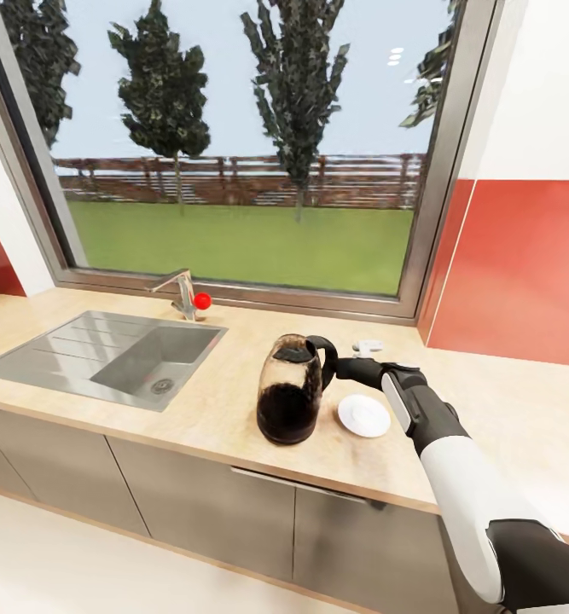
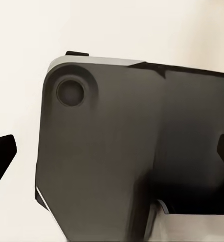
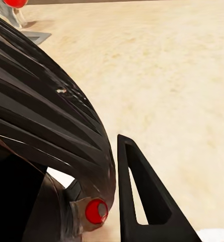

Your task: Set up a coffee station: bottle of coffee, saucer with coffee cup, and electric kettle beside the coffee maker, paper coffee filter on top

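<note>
While right gripper (image 1: 342, 368) is clenching electric kettle (image 1: 290, 390) by its handle | saucer (image 1: 364, 415) just beside | carrying upright, low over table (image 1: 190, 401), advisable.

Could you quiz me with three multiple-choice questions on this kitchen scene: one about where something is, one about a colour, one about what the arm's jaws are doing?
1. Where does the saucer lie?
A. in the sink
B. on the countertop, right of the electric kettle
C. on the window sill

2. What colour is the faucet's knob?
A. red
B. blue
C. green

3. What is the right gripper doing?
A. hanging over the sink
B. resting on the saucer
C. at the kettle's black handle

Answers: 1 B, it sits beside the kettle; 2 A, a red ball; 3 C, the head view shows it meeting the handle.
</note>
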`<state>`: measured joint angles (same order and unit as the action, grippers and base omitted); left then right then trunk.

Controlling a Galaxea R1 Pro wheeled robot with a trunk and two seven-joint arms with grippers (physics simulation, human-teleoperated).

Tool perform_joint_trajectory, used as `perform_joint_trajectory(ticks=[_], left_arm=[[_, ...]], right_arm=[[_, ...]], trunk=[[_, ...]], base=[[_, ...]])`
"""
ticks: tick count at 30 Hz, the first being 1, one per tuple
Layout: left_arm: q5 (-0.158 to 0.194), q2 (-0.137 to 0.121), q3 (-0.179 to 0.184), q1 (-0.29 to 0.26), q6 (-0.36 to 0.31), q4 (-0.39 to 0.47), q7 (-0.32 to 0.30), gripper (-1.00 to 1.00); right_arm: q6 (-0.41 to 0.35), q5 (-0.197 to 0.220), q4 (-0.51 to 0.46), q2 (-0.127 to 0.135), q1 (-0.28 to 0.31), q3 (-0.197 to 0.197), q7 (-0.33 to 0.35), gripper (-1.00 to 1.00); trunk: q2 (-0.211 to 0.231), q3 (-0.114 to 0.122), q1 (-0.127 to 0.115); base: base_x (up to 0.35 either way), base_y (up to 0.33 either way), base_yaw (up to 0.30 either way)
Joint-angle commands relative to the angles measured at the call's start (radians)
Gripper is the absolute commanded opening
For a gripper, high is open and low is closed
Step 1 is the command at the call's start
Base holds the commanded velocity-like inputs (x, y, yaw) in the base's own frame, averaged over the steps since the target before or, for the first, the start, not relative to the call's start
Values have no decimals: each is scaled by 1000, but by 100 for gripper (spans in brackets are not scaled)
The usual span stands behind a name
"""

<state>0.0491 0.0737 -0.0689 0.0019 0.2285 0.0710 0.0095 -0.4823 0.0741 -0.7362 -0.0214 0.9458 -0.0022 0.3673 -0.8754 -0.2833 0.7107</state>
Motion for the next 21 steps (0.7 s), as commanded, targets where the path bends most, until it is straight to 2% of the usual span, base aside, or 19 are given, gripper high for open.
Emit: perform_joint_trajectory(ticks=[1, 14, 21], left_arm=[[3, 0, -6, 0, 2, 1, -1, 100], [3, -3, -8, 0, -1, 2, 1, 100], [3, -3, -8, 0, -1, 5, 0, 100]], right_arm=[[-9, 11, -1, 0, 1, -1, -1, -100], [-13, 24, -17, -1, 1, -2, 1, -100], [-13, 26, -18, 0, 1, -2, 1, -100]], trunk=[[6, 2, -4], [97, 43, -54], [146, 74, -80]], base=[[0, 0, 0], [0, 0, 0], [0, 0, 0]])
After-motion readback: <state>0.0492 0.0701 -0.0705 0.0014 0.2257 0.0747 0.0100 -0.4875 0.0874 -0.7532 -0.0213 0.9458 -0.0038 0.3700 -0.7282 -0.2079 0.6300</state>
